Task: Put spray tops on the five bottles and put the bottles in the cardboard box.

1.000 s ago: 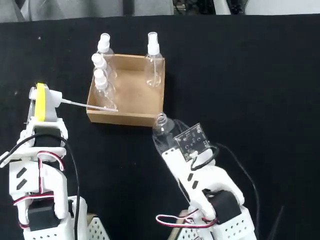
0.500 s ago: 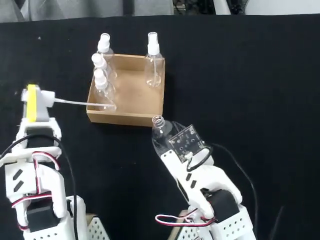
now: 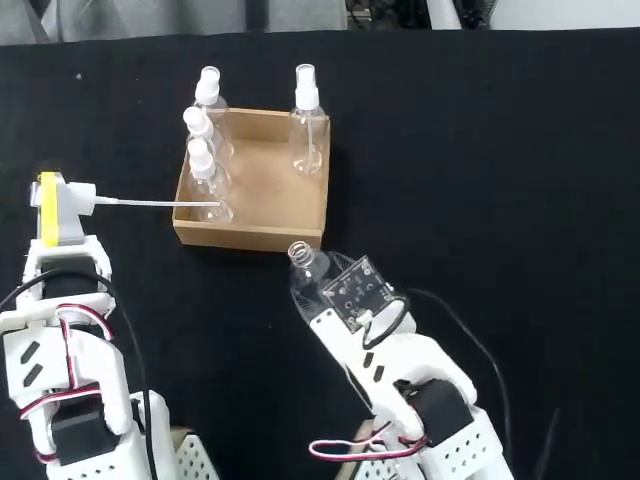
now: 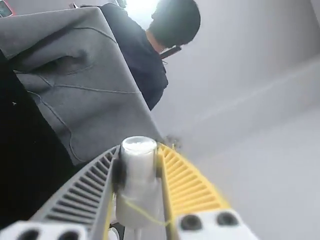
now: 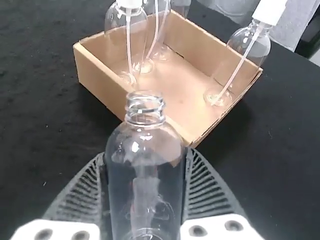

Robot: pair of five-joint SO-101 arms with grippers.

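Note:
My left gripper (image 3: 55, 205) (image 4: 137, 170) is shut on a white spray top (image 3: 80, 197) (image 4: 137, 175) to the left of the cardboard box (image 3: 250, 237); its thin dip tube (image 3: 160, 204) points sideways toward the box. My right gripper (image 3: 325, 285) (image 5: 145, 175) is shut on a clear uncapped bottle (image 3: 308, 268) (image 5: 145, 170), held just in front of the box's near right corner, its open neck (image 5: 145, 105) facing the box (image 5: 100, 70). Several capped bottles (image 3: 205, 165) (image 5: 127, 30) stand in the box: three along its left wall, one (image 3: 308, 125) (image 5: 240, 55) at the far right corner.
Black cloth (image 3: 480, 150) covers the table, with free room to the right of the box and in front of it. A grey chair back and a seated person show behind the table in the left wrist view.
My left gripper has drawn the spray top leftward, away from the box. My right gripper has shifted the open bottle a little to the left along the box's front.

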